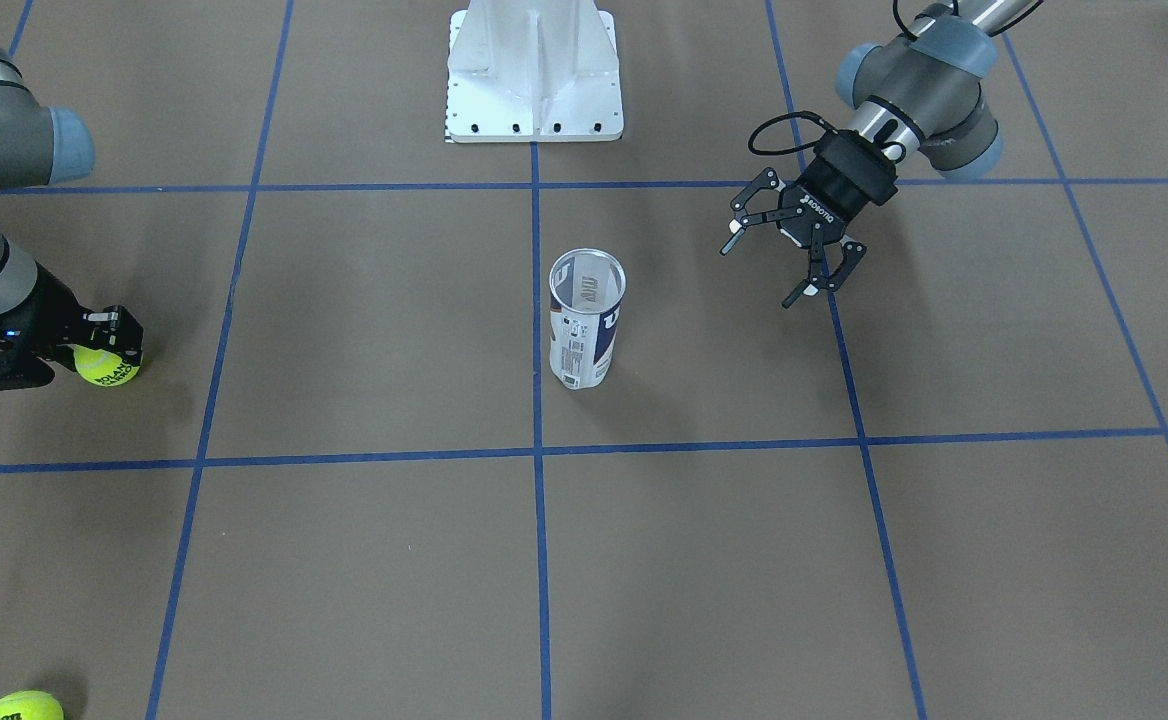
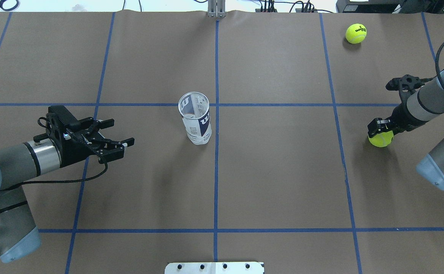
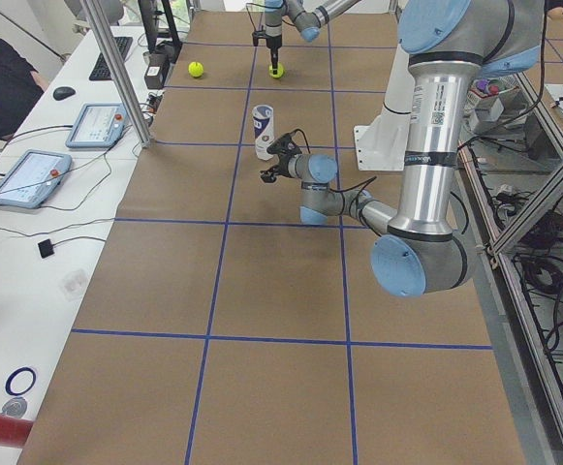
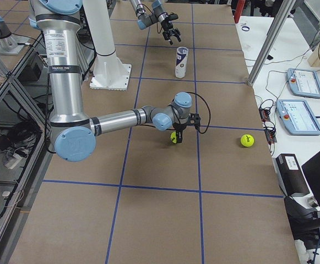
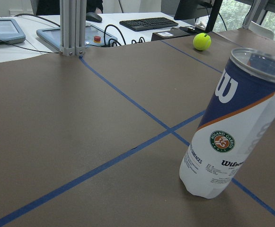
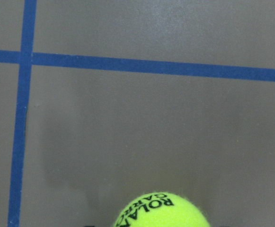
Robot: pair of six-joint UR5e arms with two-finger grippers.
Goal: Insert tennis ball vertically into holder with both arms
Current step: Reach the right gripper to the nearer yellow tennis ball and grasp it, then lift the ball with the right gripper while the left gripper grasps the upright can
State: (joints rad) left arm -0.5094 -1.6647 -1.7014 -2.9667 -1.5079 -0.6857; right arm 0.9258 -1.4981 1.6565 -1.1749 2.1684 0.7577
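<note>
- The left gripper (image 2: 122,132) hung empty with its jaws spread wide, aimed at the holder (image 2: 196,125), with open table (image 2: 283,171) between them.
- The holder stood upright near the table's middle, just left of the centre tape line (image 2: 216,182). Its mouth was open, nothing was inside, and nothing braced it yet.
- The right gripper (image 2: 381,131), well off to the right, was closing on the ball (image 2: 381,140), low by the table. I could not tell whether the ball had left the surface.
- A second ball (image 2: 355,33) lay near the far edge, apart from both arms.
- By my reading, the pick looked nearly made. Still to do were gripping the ball, carrying it over, steadying the holder and dropping the ball in.
- There was plenty of room on both sides of the holder, and nothing lay between it and the ball being grasped.
</note>
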